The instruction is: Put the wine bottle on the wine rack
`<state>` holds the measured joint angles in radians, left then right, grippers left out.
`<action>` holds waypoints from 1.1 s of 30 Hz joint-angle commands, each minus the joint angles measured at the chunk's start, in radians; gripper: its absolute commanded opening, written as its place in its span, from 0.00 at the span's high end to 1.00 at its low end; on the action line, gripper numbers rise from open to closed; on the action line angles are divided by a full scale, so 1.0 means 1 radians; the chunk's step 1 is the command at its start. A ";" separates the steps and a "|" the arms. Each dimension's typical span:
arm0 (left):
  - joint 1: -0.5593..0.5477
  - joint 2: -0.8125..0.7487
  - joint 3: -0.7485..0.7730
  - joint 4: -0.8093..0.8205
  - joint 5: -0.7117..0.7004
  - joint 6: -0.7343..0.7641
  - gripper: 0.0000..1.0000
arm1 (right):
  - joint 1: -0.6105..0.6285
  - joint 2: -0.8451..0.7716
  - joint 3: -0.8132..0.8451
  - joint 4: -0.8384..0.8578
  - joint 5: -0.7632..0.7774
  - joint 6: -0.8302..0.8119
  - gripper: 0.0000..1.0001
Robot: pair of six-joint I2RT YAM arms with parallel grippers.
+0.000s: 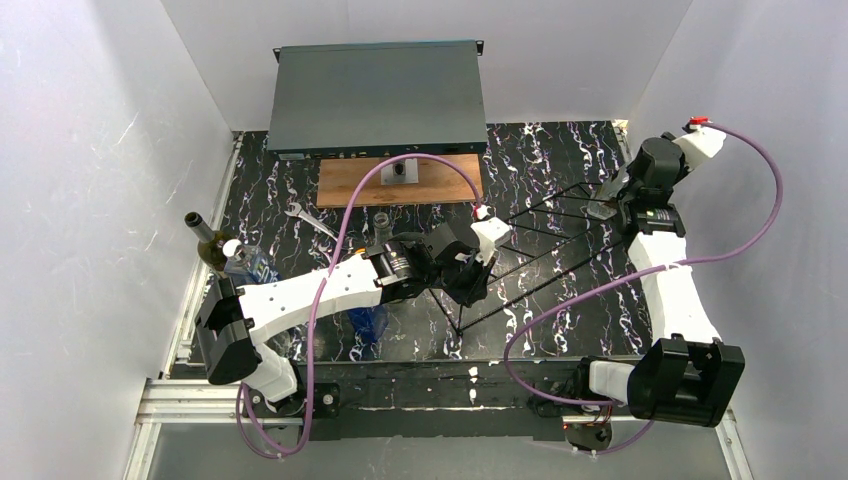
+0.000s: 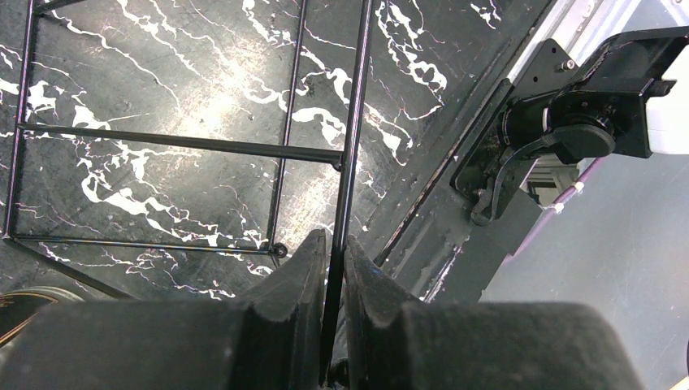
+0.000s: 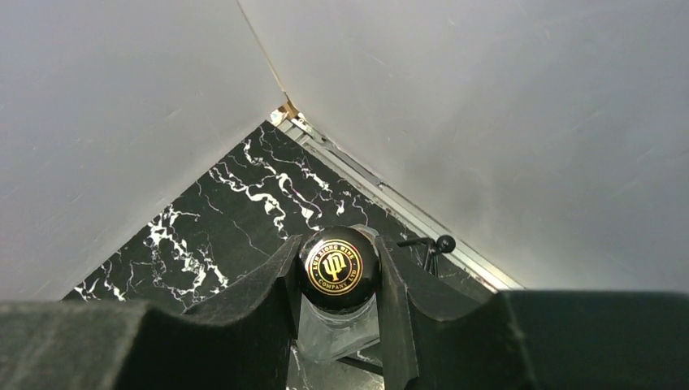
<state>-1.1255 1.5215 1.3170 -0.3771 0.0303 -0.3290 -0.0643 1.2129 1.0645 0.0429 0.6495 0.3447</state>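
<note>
Left gripper [image 2: 331, 248]: clamped on a wine rack [image 2: 351, 122] wire, likely steadying it.
Right gripper [image 3: 337, 244]: pinching wine bottle [image 3: 338, 270] by its top (for carrying over).

L arm [image 1: 300, 295] & R arm [image 1: 680, 300]: white shells, black motor joints, purple cable [image 1: 779, 190] looping along ea.

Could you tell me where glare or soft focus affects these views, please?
Left wrist: glare whitens the table beneath the wine rack, and the gripper fingers are soft. Right wrist: the bottle cap is sharp, with a crisp logo. Top external: even light, but the rack wires are faint against the dark marble.
</note>
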 commanded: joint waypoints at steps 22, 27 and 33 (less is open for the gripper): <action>0.006 -0.015 0.006 -0.048 -0.014 -0.012 1.00 | -0.090 -0.076 -0.204 0.062 -0.193 0.457 0.99; 0.006 -0.004 0.028 -0.055 0.036 0.002 1.00 | -0.151 -0.075 -0.240 0.075 -0.295 0.545 0.99; 0.007 0.017 0.054 -0.065 0.077 0.006 1.00 | -0.177 -0.059 -0.271 0.122 -0.326 0.588 0.99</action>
<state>-1.1248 1.5288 1.3312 -0.4004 0.0761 -0.3149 -0.2386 1.1481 0.8196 0.1051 0.4057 0.8433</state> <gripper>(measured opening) 0.091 0.418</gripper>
